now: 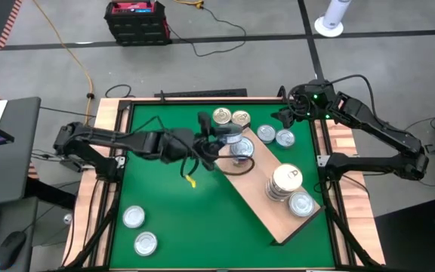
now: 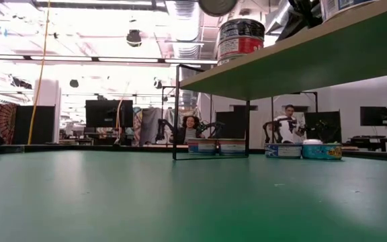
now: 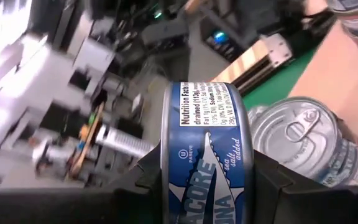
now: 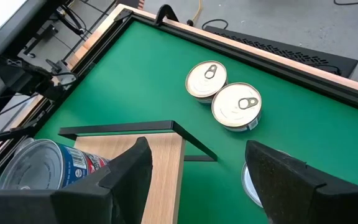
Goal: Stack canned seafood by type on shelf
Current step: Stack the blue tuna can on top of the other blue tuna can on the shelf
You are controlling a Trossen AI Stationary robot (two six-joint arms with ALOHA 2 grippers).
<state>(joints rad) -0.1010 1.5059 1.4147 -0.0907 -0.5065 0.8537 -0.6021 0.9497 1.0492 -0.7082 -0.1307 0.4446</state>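
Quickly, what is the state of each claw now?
Left claw: closed on a small round blue-labelled tin can.
Right claw: open, holding nothing.

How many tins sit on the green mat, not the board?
6. Two gold-lidded tins at the far side, two silver ones right of them, two silver tins near the front-left corner. The board may hide more.

High cam: overhead, angled down, whole green mat [image 1: 172, 219] + both arms in frame. Low cam: mat level, faces across into room, looks under raised shelf [image 2: 301, 57]. L wrist cam: v. close on blue-label tin [image 3: 207, 155], second tin beside. R wrist cam: angled down at far mat corner, two gold-lid tins [image 4: 224, 93]; same pair seen in high view.
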